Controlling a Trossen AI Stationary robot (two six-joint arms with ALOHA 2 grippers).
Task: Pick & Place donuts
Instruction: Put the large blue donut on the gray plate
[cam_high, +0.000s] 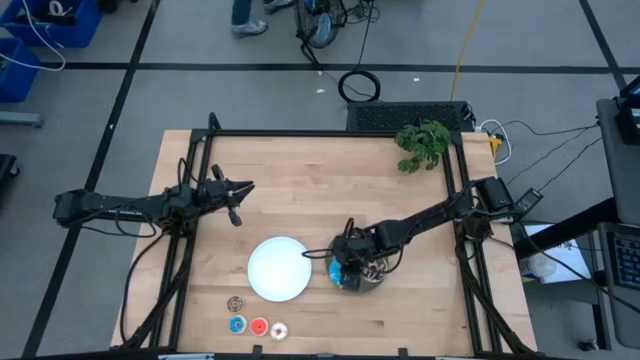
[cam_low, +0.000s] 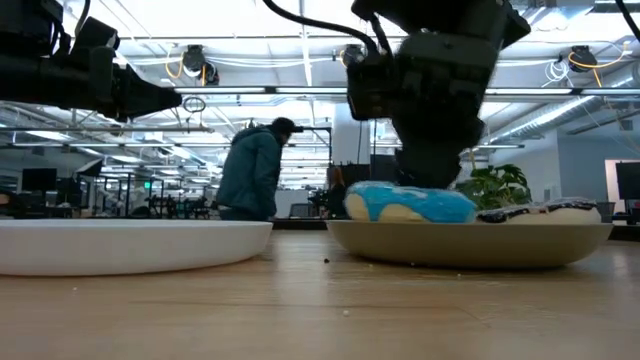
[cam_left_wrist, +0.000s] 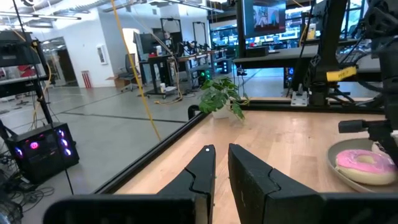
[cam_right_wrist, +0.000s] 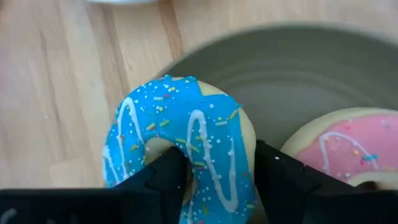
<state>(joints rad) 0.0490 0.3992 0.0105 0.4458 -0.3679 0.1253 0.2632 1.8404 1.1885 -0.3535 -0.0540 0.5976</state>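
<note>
A blue sprinkled donut (cam_right_wrist: 186, 143) lies on the near-left rim of the grey plate (cam_right_wrist: 280, 74), beside a pink donut (cam_right_wrist: 348, 146) and a dark drizzled one (cam_low: 540, 211). My right gripper (cam_right_wrist: 221, 180) slants down over the blue donut and is open. One finger is in the donut's hole and the other is outside its ring. Several tiny donuts, among them brown (cam_high: 236, 303), blue (cam_high: 237, 324) and red (cam_high: 259, 326), lie on the wood near the front edge. My left gripper (cam_high: 235, 195) waits level at the table's left, shut and holding nothing. My right gripper straddles one side of the blue donut's ring (cam_right_wrist: 217, 155), slanting down from the table's right. The fingers (cam_right_wrist: 168, 177) look close against the ring, but I cannot tell whether they touch it. The donut rests on the grey plate.
A white plate (cam_high: 278, 268) stands just left of the grey plate. A potted plant (cam_high: 422, 145) is at the far right corner. Black frame rails run along the table's left, far and right sides. A person (cam_low: 255, 165) stands in the room beyond the table.
</note>
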